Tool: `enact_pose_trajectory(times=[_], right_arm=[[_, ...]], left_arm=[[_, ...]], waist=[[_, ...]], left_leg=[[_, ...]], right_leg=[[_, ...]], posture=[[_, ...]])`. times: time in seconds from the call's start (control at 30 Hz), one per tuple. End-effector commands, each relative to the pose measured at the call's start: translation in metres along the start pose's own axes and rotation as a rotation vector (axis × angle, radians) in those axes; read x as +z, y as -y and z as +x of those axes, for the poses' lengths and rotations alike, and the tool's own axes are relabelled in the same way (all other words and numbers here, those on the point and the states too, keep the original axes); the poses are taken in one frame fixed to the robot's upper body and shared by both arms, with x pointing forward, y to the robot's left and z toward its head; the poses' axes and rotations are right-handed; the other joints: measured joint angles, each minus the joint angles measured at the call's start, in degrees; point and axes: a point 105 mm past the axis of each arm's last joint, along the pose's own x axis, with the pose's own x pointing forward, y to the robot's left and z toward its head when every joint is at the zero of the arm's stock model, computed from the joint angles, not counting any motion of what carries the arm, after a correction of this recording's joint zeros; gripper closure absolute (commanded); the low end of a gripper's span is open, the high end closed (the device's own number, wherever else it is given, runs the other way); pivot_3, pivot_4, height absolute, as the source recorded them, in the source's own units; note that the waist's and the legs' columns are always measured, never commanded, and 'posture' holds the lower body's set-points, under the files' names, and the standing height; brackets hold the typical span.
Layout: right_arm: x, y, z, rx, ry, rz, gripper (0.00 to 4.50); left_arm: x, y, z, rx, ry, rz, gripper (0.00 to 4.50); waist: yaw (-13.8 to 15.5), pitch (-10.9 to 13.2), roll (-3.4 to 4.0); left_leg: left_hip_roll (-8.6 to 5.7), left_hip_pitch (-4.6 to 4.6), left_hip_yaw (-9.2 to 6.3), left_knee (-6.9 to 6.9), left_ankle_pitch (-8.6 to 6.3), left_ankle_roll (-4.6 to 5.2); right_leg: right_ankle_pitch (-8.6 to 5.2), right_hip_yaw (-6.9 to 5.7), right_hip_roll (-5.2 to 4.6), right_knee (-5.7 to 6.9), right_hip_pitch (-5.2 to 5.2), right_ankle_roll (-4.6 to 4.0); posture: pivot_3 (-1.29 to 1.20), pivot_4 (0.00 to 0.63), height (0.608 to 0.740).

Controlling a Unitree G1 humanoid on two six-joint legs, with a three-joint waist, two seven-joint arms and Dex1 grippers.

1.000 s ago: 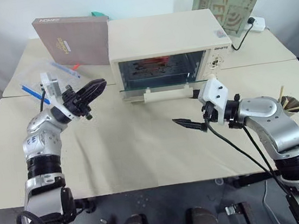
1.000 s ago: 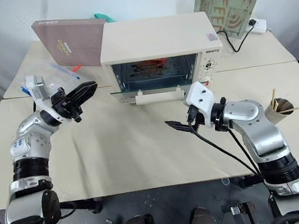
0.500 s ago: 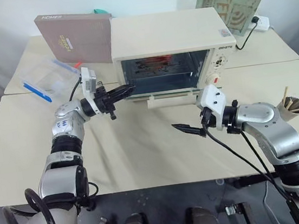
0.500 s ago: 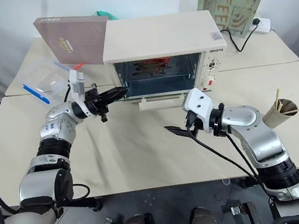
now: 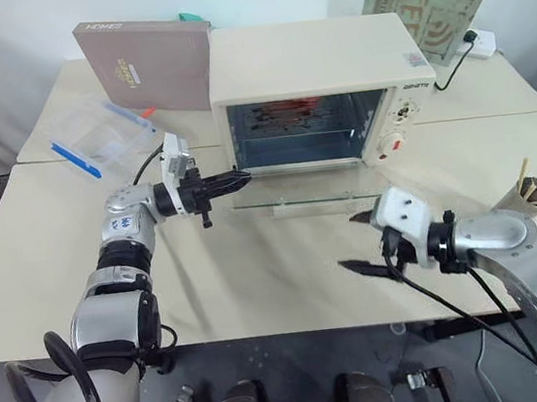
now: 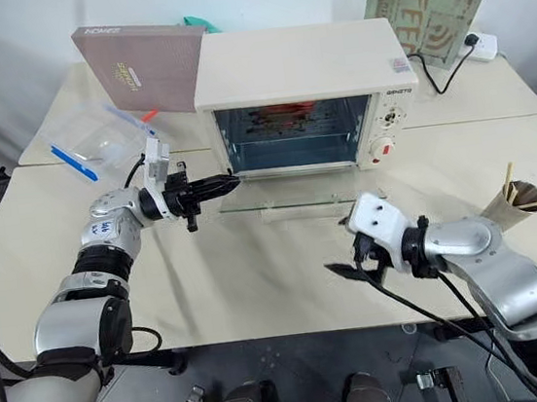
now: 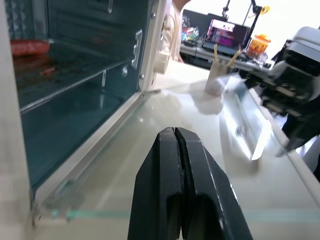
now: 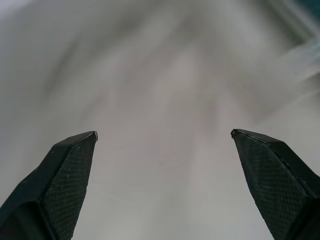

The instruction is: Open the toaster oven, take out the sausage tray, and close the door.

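Note:
The cream-white toaster oven (image 5: 310, 59) stands mid-table with its cavity exposed. Its glass door (image 5: 298, 197) lies folded down flat, handle (image 5: 320, 207) toward me. Inside, a red sausage (image 7: 29, 47) lies on the sausage tray (image 7: 65, 70), which sits deep in the oven. My left gripper (image 5: 242, 177) is shut and empty, pointing sideways just above the door's left end near the hinge; the wrist view shows the pane (image 7: 150, 170) under its fingertips. My right gripper (image 5: 358, 242) hangs open and empty over the table in front of the door's right end.
A brown box (image 5: 149, 64) leans at the oven's left, with a clear blue-rimmed plastic box (image 5: 94, 139) beside it. A paper cup of wooden sticks (image 5: 533, 196) stands at the right. Behind the oven are a green patterned board (image 5: 426, 10) and a wall socket (image 5: 480, 38).
The door has dropped from half open to flat. My left gripper closed and swung right and down to the door's left end. My right gripper pulled back toward the table's front.

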Motion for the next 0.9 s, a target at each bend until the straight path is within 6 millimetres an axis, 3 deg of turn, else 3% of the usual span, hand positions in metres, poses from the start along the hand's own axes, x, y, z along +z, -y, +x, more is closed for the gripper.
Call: enact_pose_trajectory(times=[0.03,0.27,0.5,0.6,0.7,0.9], right_arm=[[0.006,-0.01,-0.013,0.043,-0.022,-0.021,0.0],[0.005,-0.023,-0.032,0.096,-0.085,-0.039,0.0],[0.05,-0.006,-0.042,0.009,0.054,-0.099,0.0],[0.072,0.008,-0.036,-0.067,0.114,-0.148,0.0],[0.079,0.018,-0.028,-0.12,0.114,-0.194,0.0],[0.09,0.051,0.019,-0.272,0.084,-0.34,0.0]], left_arm=[[0.005,0.002,0.003,-0.039,-0.033,0.049,4.49],[-0.01,0.009,0.007,-0.091,-0.132,0.067,4.49],[-0.03,0.012,0.008,-0.123,-0.262,0.098,4.49],[-0.034,0.014,0.009,-0.135,-0.289,0.112,4.49],[-0.039,0.014,0.009,-0.142,-0.325,0.133,4.49],[-0.053,0.018,0.007,-0.173,-0.406,0.207,4.49]], waist=[[0.0,0.0,0.0],[0.14,0.03,-0.06],[0.04,0.06,-0.11],[-0.13,0.06,-0.11],[-0.12,0.07,-0.13],[-0.28,0.06,-0.14]], left_leg=[[0.0,-0.01,0.0,0.06,-0.01,0.01],[0.01,-0.07,-0.02,0.29,-0.03,0.05],[0.02,-0.07,-0.05,0.31,-0.03,0.04],[0.02,-0.07,-0.06,0.31,-0.03,0.04],[0.02,-0.07,-0.06,0.29,-0.03,0.04],[0.01,-0.04,-0.01,0.39,-0.02,0.04]], right_leg=[[0.0,0.0,0.0,0.02,0.0,0.0],[0.0,0.01,-0.02,0.1,0.03,0.0],[0.0,0.01,-0.01,0.12,0.03,0.0],[0.0,0.01,-0.02,0.14,0.03,0.0],[0.0,0.02,-0.02,0.19,-0.01,0.0],[0.0,0.07,-0.05,0.35,-0.03,0.0]], posture=[[0.0,0.15,0.74],[0.0,0.15,0.74],[0.0,0.15,0.74],[0.0,0.15,0.74],[0.0,0.15,0.74],[0.0,0.15,0.74]])
